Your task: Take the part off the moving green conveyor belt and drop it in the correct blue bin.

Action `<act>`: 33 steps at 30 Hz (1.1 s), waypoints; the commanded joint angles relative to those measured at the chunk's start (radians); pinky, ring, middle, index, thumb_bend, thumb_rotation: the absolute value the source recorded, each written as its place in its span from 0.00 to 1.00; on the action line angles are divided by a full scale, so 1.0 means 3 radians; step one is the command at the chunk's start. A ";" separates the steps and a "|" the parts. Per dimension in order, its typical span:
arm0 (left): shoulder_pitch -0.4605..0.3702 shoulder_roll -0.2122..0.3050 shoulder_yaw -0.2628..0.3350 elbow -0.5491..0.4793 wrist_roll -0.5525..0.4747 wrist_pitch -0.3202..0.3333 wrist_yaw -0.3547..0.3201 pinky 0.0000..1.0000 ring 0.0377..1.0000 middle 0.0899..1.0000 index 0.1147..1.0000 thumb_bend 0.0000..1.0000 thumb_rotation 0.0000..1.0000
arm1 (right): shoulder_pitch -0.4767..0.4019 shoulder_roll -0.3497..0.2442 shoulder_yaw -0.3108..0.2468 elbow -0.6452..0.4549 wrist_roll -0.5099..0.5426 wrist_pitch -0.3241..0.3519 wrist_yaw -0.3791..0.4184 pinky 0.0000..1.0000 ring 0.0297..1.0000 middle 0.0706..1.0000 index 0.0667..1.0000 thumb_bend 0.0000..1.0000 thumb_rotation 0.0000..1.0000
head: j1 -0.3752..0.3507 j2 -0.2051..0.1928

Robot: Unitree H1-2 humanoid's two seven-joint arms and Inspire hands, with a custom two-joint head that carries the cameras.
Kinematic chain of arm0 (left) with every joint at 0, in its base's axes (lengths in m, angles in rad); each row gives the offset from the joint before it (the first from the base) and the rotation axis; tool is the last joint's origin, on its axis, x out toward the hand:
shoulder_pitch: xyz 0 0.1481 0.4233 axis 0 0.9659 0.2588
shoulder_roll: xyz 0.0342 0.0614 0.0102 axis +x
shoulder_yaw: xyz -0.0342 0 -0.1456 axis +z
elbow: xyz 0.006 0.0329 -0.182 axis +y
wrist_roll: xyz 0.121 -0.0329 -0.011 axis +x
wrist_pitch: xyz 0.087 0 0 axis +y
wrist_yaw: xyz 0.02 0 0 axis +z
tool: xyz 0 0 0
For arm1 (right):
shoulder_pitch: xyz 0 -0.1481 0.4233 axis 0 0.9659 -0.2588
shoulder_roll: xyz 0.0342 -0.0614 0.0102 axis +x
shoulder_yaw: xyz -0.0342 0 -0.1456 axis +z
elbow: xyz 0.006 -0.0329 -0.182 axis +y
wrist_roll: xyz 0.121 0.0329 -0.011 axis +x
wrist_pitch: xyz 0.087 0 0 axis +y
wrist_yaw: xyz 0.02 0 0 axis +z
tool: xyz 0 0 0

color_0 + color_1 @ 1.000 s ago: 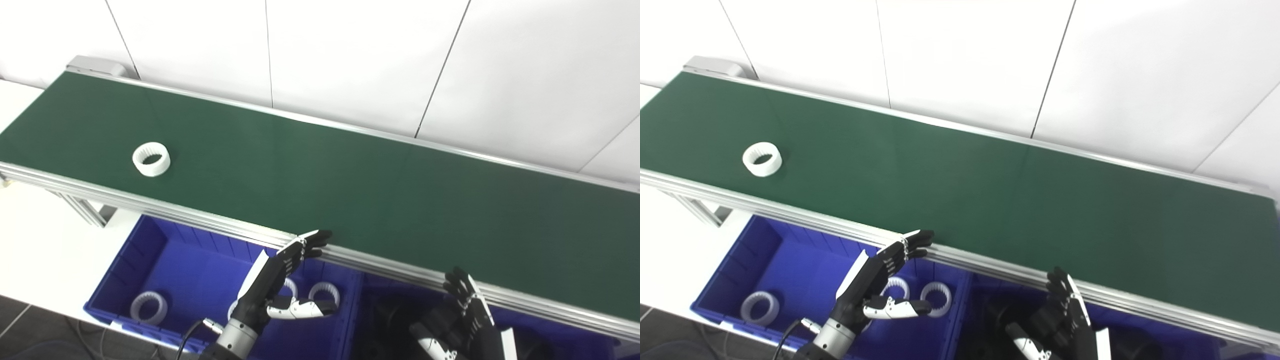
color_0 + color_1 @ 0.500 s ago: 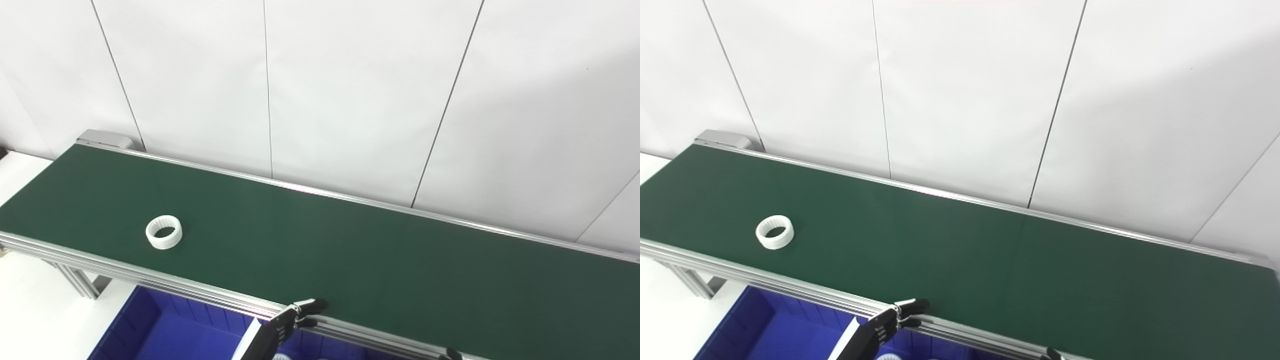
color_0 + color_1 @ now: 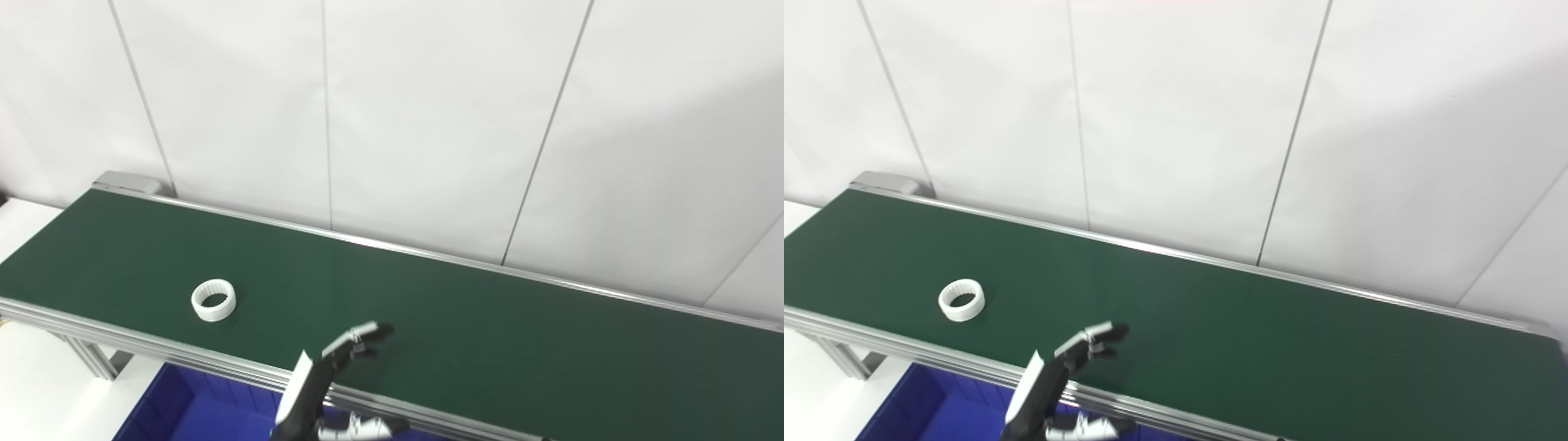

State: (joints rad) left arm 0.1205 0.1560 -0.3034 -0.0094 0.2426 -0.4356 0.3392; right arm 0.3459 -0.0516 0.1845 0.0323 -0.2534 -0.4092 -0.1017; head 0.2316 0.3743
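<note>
– White wall panels behind, green belt (image 3: pixel 490 331) in front. How far along is the job?

– Barely begun, I'd say. Nearest us, a corner of the blue bin (image 3: pixel 177 410) shows under the belt's front rail. Above that rail the left robot hand (image 3: pixel 331 380) reaches over the belt's near edge, fingers (image 3: pixel 367 334) spread and thumb out, holding nothing. The right robot hand isn't in the picture.

– And the part?

– The white ring (image 3: pixel 213 300) lies flat on the belt, well to the left of the hand and apart from it. Grasping, lifting and dropping it into the bin all remain.

– Any labels or writing?

– None that I can read on belt, bin, ring or wall.
</note>
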 commanded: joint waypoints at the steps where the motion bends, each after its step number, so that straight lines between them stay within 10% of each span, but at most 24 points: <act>1: -0.0125 -0.0048 0.0115 -0.0040 0.0086 -0.0112 0.0024 0.76 0.84 0.84 0.76 0.90 0.33 | -0.0037 -0.0010 0.0041 -0.0048 0.0020 -0.0201 -0.0091 0.68 0.76 0.79 0.82 0.59 0.08 | -0.0025 0.0007; 18: -0.0442 -0.0376 0.0639 -0.0133 0.0824 0.0815 -0.0172 0.96 0.96 0.96 0.88 0.80 0.26 | -0.0033 -0.0148 0.0198 -0.0072 0.0032 -0.0200 -0.0288 0.65 0.75 0.78 0.82 0.66 0.17 | -0.0038 0.0066; 33: -0.0659 -0.0270 0.0637 0.0344 0.1743 0.1158 0.0272 0.91 0.95 0.98 0.92 0.79 0.15 | -0.0057 -0.0202 0.0273 -0.0083 0.0056 -0.0201 -0.0416 0.65 0.75 0.77 0.80 0.67 0.15 | -0.0021 0.0061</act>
State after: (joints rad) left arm -0.0427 0.0647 -0.1094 0.1045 0.7467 -0.0882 0.3912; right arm 0.3330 -0.1118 0.2635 0.0348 -0.2314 -0.4157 -0.2122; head 0.2255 0.3912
